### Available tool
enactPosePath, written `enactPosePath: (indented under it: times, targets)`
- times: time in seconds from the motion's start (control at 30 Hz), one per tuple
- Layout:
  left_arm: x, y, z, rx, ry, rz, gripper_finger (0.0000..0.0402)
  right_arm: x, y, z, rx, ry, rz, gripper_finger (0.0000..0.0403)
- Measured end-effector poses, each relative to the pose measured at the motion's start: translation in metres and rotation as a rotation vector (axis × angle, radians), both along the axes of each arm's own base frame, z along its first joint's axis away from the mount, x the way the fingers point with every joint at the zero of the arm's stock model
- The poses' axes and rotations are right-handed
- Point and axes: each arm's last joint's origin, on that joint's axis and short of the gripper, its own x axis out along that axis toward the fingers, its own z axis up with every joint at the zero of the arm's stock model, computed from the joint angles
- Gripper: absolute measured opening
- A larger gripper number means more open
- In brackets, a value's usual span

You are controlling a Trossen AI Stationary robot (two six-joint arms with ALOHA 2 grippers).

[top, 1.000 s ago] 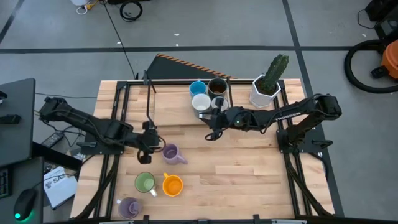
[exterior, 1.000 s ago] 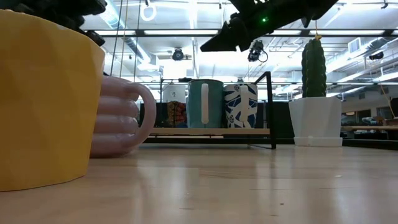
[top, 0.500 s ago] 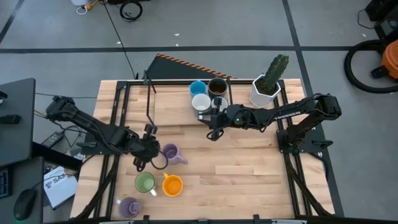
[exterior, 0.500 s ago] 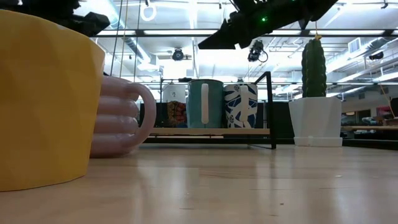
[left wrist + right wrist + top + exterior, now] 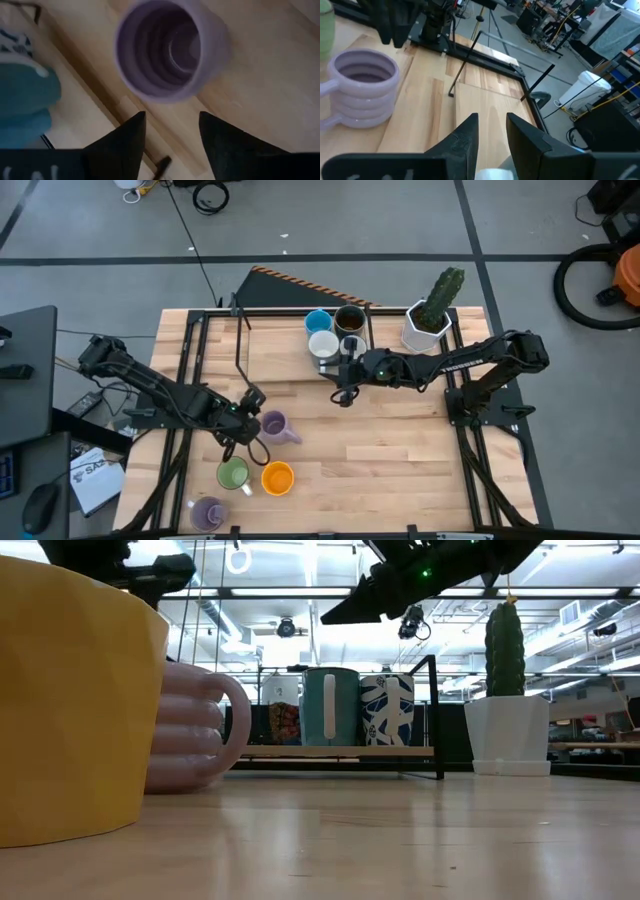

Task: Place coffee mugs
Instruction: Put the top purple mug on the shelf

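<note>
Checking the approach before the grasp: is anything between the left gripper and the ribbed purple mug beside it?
Nothing visible. The left gripper, fingers open, hovers right beside the ribbed purple mug, with only bare wooden table between them in the left wrist view.

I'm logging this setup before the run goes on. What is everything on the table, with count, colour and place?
purple mugs: 2, lilac; one mid-table, one at the lower left corner in the high view
green mug: 1, green, lower left, beside the orange one
orange mug: 1, orange, beside the green one
blue mug: 1, blue, on the rack at the far edge
dark brown mug: 1, brown, on the rack beside the blue one
teal mug: 1, teal, white inside, on the rack
white mug: 1, blue-patterned, on the rack
cactus pot: 1, white, green cactus, right of the rack
table: 1, pale wood
left pincer: open, at the mid-table purple mug
right pincer: open, raised near the rack
</note>
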Motion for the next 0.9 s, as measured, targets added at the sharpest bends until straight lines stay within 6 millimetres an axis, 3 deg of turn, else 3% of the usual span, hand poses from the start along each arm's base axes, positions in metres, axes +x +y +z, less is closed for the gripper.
enactPosePath:
  times: [0.17, 0.9]
  targets:
    - [0.002, -0.002, 0.0, 0.049, 0.002, -0.091, 0.0212, 0.0, 0.0, -0.001, 0.017, 0.007, -0.003, 0.0105]
    - [0.012, -0.007, 0.005, 0.096, -0.043, -0.341, 0.0212, -0.001, 0.001, -0.004, 0.074, 0.029, -0.019, 0.0105]
